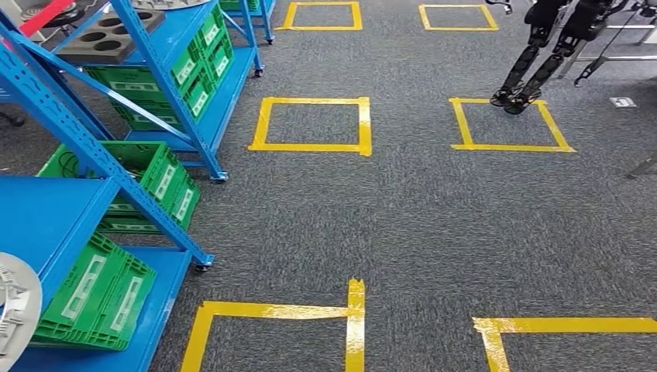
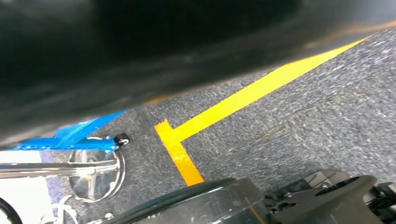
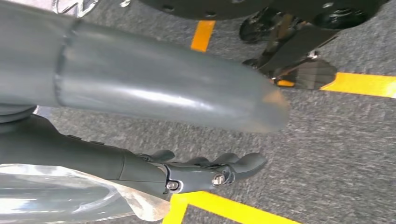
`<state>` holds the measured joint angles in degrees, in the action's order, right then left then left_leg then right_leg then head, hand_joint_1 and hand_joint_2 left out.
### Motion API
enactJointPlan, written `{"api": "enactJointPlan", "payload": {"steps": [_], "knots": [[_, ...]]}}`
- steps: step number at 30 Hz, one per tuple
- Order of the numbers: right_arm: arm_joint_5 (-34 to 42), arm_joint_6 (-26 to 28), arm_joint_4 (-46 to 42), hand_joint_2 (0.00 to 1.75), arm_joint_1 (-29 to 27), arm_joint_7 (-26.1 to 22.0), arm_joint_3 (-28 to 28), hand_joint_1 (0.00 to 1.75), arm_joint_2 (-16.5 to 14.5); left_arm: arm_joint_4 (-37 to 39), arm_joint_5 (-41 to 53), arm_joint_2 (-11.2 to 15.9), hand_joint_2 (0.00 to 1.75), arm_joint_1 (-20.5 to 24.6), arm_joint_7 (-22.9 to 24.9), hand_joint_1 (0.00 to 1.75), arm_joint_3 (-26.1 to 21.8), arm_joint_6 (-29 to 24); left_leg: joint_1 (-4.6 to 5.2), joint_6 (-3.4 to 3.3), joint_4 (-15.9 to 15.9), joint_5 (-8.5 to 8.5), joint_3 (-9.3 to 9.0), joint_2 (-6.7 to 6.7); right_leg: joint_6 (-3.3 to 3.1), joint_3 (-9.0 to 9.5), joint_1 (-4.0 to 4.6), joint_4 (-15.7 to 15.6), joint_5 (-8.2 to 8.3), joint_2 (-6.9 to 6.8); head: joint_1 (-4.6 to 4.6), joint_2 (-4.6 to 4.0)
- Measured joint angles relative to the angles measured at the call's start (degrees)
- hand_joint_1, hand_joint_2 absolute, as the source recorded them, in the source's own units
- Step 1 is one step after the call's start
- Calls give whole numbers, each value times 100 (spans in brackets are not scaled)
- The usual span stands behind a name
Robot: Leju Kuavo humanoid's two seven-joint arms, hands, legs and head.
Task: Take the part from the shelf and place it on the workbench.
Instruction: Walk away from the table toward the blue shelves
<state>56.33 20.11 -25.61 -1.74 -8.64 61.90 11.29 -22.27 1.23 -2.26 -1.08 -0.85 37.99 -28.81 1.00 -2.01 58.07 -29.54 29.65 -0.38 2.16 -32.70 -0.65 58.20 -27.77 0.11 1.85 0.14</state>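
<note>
The right hand [image 3: 201,175] hangs low beside the robot's body over grey carpet [image 1: 434,225] crossed with yellow tape [image 1: 356,325], its dark fingers [image 3: 233,164] lying nearly straight and together with nothing between them — released, as far as the right wrist view shows. The left hand's state I cannot tell; its wrist view gives dark blur, tape and carpet. The nearest candidate for the part [image 1: 14,310] is a silver, spoked, wheel-like disc at the bottom left corner of the head view, resting on the near blue shelf [image 1: 46,217] and lying flat rather than on edge. It sits to the robot's left, so the left arm looks the closer one for the reach, though the body probably has to turn that way first. Just beyond it, green crates [image 1: 97,298] stand on the lowest level; what they hold is hidden. Farther off, a dark tray with round holes [image 1: 104,35] tops the second blue rack [image 1: 166,85].
</note>
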Motion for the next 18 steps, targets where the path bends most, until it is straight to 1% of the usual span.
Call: {"api": "enactJointPlan", "payload": {"steps": [2, 5, 7, 11, 13, 14, 16, 18], "knots": [[5, -11, 15, 0, -7, -4, 0, 0, -9, 0, -1, 3, 0, 1, 0, 0, 0, 0, 4, -60, -16, 11, -7, 0, -17, -1, 7, 0, -1, 1, -15, 1], [7, -22, 30, 0, -3, -5, 0, 0, -13, 0, -1, 3, 0, 2, 0, 0, 0, -1, 2, -58, -55, 11, -20, 1, -52, 0, 16, 0, -22, -2, -16, 0], [7, -33, 39, 0, 5, -12, 0, 0, -19, 0, -1, 3, 0, 3, 0, 0, 0, -2, -2, -29, -74, 17, -25, 1, -70, 0, 20, 1, -31, -4, -16, 0], [4, -65, 80, 0, 16, -43, 0, 0, -35, 0, -1, 4, 0, 2, 0, 0, 3, -3, -19, 73, -89, 21, -27, 0, -83, 0, 33, 5, -36, -7, -15, 1], [-9, -66, 105, 0, 24, -56, 1, 0, -43, 0, -1, 3, 0, 3, 6, 0, 4, -4, -26, 103, -90, 20, -27, 0, -86, 1, 36, 6, -35, -7, -13, 0], [-20, -65, 117, 0, 29, -61, 1, 0, -46, 0, -1, 3, 0, 3, 10, 0, 5, -5, -27, 106, -90, 20, -27, 0, -87, 2, 36, 6, -35, -7, -13, 0], [-47, -63, 142, 0, 39, -69, 4, 0, -54, 0, -1, 3, 0, 3, 17, 0, 6, -7, -22, 103, -83, 16, -25, 0, -82, 9, 28, -5, -28, -8, -13, 0], [-64, -58, 167, 0, 52, -75, 14, 0, -78, 1, -1, 4, 0, 5, 19, 0, 8, -9, -18, 31, -145, 52, -63, -9, -45, 43, 16, -66, 1, -24, -22, 1]]}}
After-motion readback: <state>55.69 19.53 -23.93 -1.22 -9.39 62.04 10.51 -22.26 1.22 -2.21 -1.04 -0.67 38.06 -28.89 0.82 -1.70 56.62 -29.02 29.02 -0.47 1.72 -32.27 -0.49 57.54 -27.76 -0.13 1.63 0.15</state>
